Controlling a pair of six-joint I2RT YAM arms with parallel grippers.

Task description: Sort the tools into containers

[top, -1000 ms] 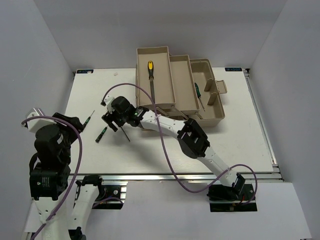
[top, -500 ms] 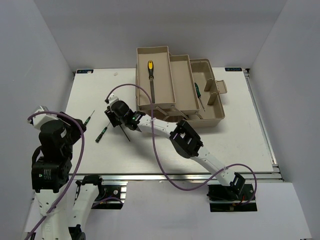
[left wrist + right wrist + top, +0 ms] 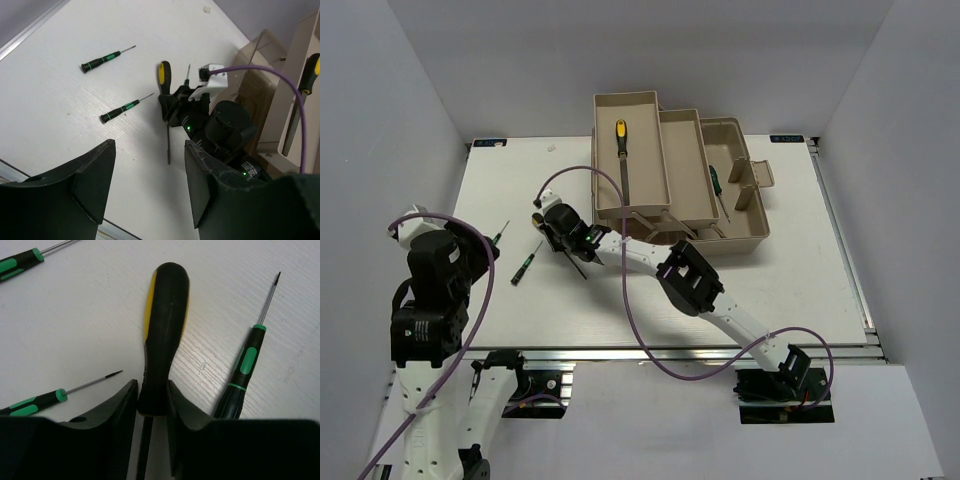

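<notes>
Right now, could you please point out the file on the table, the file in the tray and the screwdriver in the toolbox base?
File on the table (image 3: 165,315): right wrist view, mid-handle.
File in the tray (image 3: 620,133): top view, yellow handle.
Screwdriver in the toolbox base (image 3: 715,180): top view, green handle.

Right claw (image 3: 151,390) clamped, arm stretched far left; left claw (image 3: 149,145) raised, spread wide.

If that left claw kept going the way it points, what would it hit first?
Probably bare table, landing between the nearer green screwdriver and the file, at its metal shaft. Depth is unclear, so the left gripper could clip that shaft.
</notes>
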